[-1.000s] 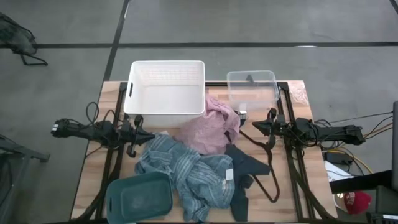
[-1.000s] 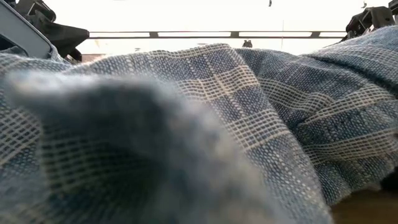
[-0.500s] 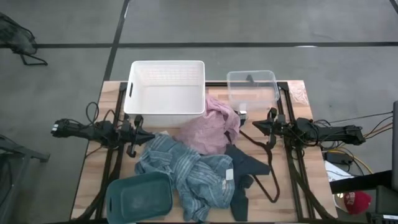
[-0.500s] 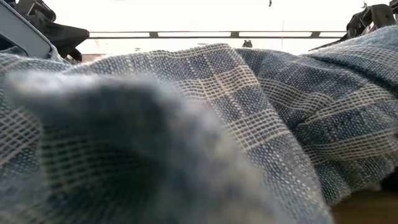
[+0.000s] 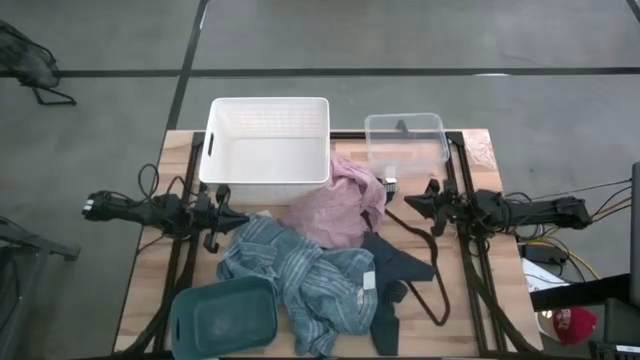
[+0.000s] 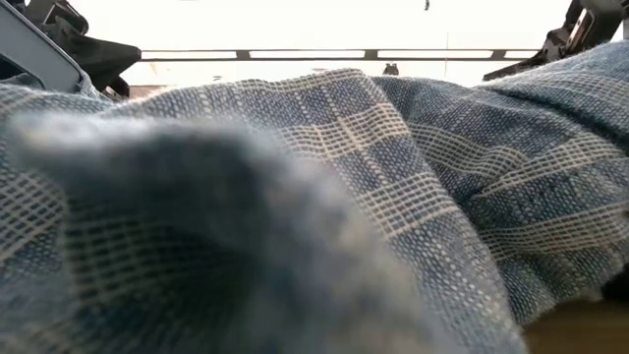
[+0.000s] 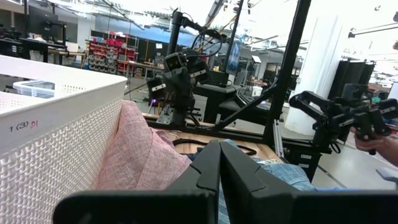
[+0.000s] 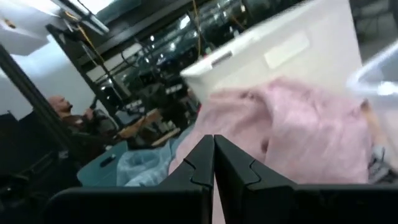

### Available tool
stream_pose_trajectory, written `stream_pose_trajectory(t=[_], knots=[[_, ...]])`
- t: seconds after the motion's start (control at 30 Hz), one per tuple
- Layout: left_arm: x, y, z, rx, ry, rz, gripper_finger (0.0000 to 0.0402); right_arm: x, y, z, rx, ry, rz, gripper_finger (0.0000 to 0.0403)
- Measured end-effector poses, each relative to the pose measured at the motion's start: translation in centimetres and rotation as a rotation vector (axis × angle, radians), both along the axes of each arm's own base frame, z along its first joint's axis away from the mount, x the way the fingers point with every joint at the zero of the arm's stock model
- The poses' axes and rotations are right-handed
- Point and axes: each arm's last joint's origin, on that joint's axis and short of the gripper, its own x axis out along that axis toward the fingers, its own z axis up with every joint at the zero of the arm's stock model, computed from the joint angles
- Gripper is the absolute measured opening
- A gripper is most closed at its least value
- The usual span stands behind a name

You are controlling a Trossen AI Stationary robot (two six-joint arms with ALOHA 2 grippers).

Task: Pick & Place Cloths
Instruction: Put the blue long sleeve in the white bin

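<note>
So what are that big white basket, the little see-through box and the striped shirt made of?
The white basket looks like rigid matte plastic: moulded walls with a fine perforated pattern and cut-out handles. The see-through box seems to be clear, glossy plastic, since the table shows through it. The striped shirt is woven cloth, probably cotton or similar; the low view shows its coarse blue and cream threads crossing.
</note>
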Motion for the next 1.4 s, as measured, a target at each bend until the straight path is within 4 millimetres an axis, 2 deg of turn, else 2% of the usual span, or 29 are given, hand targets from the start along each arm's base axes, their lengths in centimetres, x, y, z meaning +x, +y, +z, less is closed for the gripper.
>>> stream_pose_trajectory(t=[0.37,0.57,0.67,0.83,0.93,1.2,1.4], knots=[[0.0,0.0,0.0,0.0,0.0,0.0,0.0012,2.3,2.3,0.1,0.032,-0.019,0.185,0.0008],[0.0,0.0,0.0,0.0,0.001,0.0,0.0012,4.2,3.8,-0.8,0.04,0.056,0.232,0.0009],[0.0,0.0,0.0,0.0,0.0,0.0,0.0012,6.2,4.7,-0.3,0.044,0.122,0.243,0.0009],[0.0,0.0,0.0,0.0,0.002,0.0,0.0012,11.1,6.9,1.8,-0.031,0.187,0.31,0.0016],[0.0,0.0,0.0,0.0,0.002,0.0,0.0012,13.9,8.0,2.7,-0.065,0.297,0.33,0.0033],[0.0,0.0,0.0,0.001,0.004,0.0,0.0012,20.6,10.5,4.9,-0.18,0.502,0.355,0.011],[0.0,0.0,0.0,0.001,0.006,0.0,0.0012,24.5,13.5,5.1,-0.256,0.679,0.404,0.0185]])
